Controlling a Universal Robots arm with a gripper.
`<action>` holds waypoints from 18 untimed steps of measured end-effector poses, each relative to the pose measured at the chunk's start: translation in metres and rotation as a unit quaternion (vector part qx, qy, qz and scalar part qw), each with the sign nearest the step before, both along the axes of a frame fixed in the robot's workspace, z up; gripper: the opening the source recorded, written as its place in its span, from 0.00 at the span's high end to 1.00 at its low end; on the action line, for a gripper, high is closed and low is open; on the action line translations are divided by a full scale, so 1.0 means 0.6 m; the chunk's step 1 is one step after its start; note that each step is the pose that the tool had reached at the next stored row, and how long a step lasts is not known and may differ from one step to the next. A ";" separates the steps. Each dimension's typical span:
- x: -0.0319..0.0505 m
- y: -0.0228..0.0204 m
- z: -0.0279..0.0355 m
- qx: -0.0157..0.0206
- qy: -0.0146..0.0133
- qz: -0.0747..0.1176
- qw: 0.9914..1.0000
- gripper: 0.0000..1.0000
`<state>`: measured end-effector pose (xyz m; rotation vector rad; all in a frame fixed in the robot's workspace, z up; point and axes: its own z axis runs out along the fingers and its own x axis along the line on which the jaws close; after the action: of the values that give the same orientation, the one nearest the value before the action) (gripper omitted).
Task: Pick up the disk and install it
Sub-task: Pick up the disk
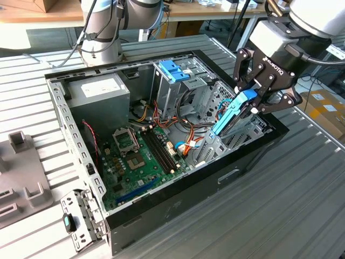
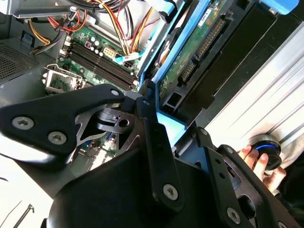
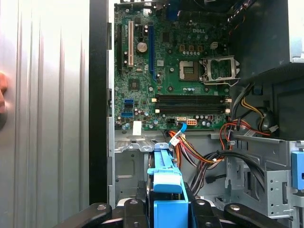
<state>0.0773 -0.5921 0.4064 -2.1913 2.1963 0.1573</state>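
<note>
The disk (image 1: 229,116) is tilted on edge over the open computer case (image 1: 178,199), at the exterior view's right, its lower end down among the metal bay walls. My gripper (image 1: 249,101) is shut on its upper end, one black finger on each side. In the second wrist view the disk (image 2: 190,61) shows its green circuit board and blue side rail beyond the gripper (image 2: 164,123). In the first wrist view the blue rail of the disk (image 3: 166,183) stands between the fingers (image 3: 137,209).
Inside the case lie the green motherboard (image 1: 140,156), bundled coloured cables (image 1: 186,143), a grey metal box (image 1: 99,91) and a metal cage with a blue top (image 1: 175,73). A grey fixture (image 1: 21,172) sits at the exterior view's left. A person's hand (image 2: 259,164) rests on a round knob.
</note>
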 end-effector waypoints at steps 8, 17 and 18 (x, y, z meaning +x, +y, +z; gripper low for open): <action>0.000 0.0000 -0.001 0.000 0.000 0.000 1.000 0.63; 0.000 0.0001 -0.001 0.000 0.000 0.000 1.000 0.55; 0.000 0.0001 -0.001 0.000 0.000 0.000 1.000 0.55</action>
<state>0.0773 -0.5920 0.4059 -2.1913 2.1961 0.1576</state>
